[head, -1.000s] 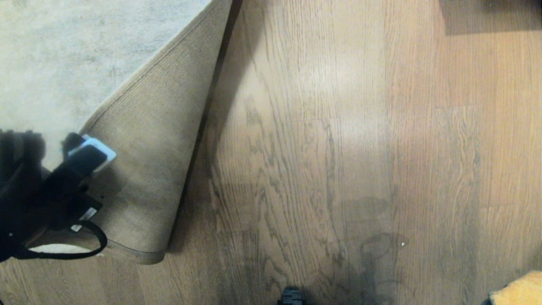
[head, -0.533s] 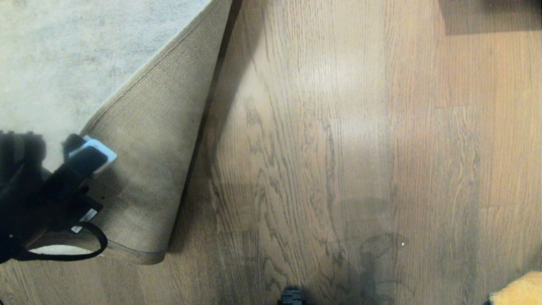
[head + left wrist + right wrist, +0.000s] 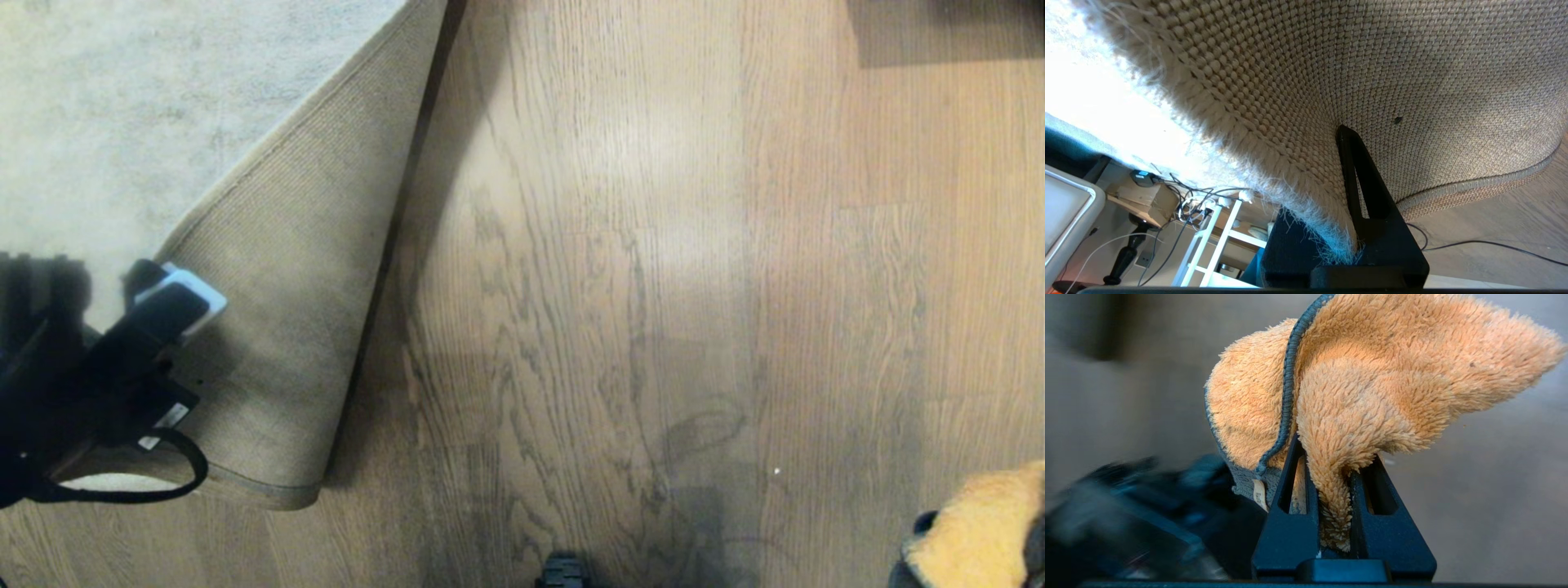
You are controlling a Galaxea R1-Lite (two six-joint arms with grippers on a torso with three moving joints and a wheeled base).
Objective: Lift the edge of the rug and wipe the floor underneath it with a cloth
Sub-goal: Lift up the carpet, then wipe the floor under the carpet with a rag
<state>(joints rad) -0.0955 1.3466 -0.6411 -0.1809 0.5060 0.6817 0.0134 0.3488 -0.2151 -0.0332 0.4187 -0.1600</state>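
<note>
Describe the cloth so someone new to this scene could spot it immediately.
Start at the wood floor right of the folded-back rug edge. At the lower right corner, the right gripper pinches the cloth. It is the only fluffy orange thing, edged with dark stitching.

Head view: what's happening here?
The left gripper is shut on the rug edge, holding the corner folded back with its tan backing up and the floor beside it bare. The right gripper, at the lower right of the head view, is shut on the cloth. No wiping under the rug yet.
</note>
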